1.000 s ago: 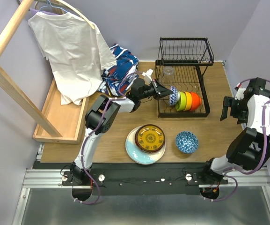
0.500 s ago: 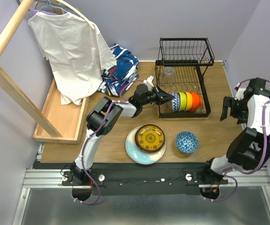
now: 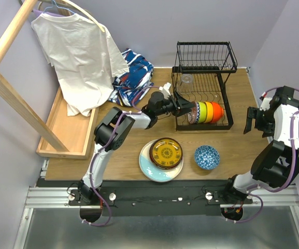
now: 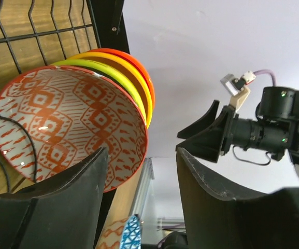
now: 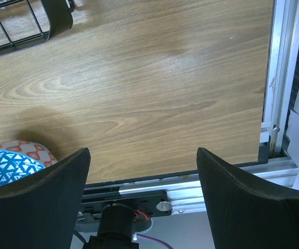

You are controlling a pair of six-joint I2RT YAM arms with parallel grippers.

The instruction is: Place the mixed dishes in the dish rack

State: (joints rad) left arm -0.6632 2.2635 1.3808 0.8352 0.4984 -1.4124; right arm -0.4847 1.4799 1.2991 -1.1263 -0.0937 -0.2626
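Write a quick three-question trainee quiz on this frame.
1. True or false: the right fingers hold a bowl.
2. Which dish sits outside the dish rack? A. blue-patterned bowl B. glass cup C. orange bowl
3. How many bowls stand on edge in a row in the rack's lower tier?

Key: 1 false; 2 A; 3 four.
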